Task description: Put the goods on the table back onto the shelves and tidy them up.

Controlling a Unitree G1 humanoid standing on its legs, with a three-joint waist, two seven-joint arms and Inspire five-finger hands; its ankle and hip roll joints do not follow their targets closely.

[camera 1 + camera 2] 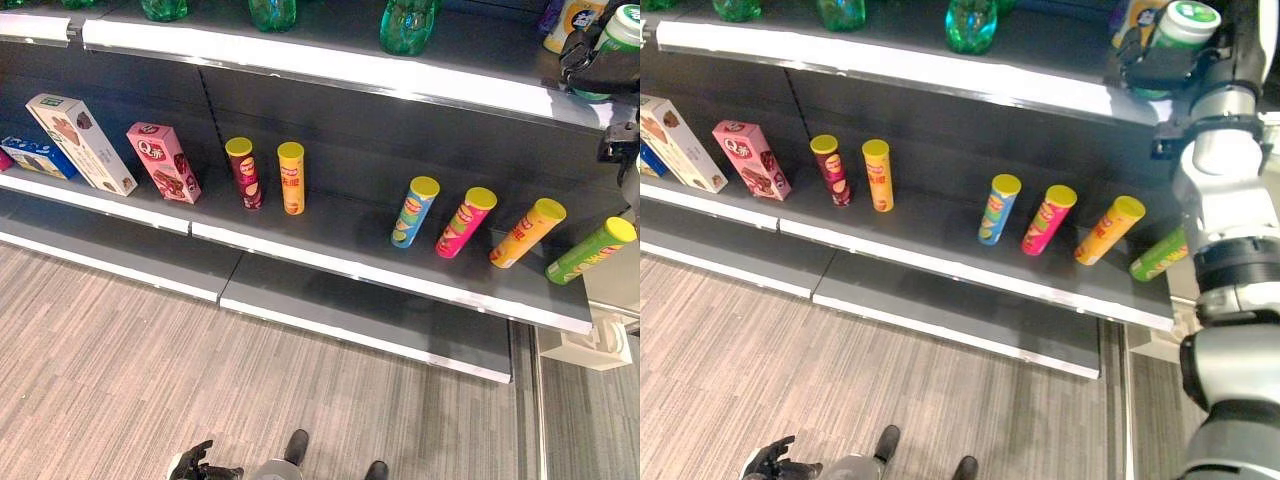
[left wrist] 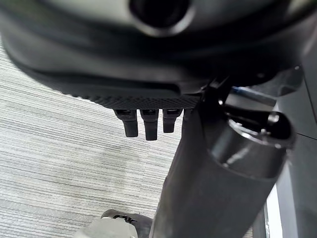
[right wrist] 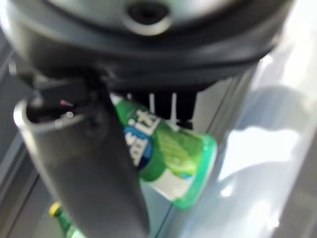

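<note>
Step in hand, by judgement: placing. Right hand [image 1: 1160,62] wrapped round green-and-white cup [image 3: 168,158], raised at front edge of upper shelf [image 1: 940,70]. Next move: set cup upright behind edge, then release. Left hand [image 2: 143,124] hangs low, fingers relaxed, holding nothing. Cup print partly legible.

Head stereo pair: both eyes look steeply down and forward at the shelves [image 1: 380,270] and the floor [image 1: 120,350], sharing nearly the whole scene, including the tube row. The right eye takes in more of the right arm. Left wrist camera: very close behind the left hand [image 2: 148,104], facing floor. Right wrist camera: close behind the right hand [image 3: 94,163], facing its green cup [image 3: 168,158].
</note>
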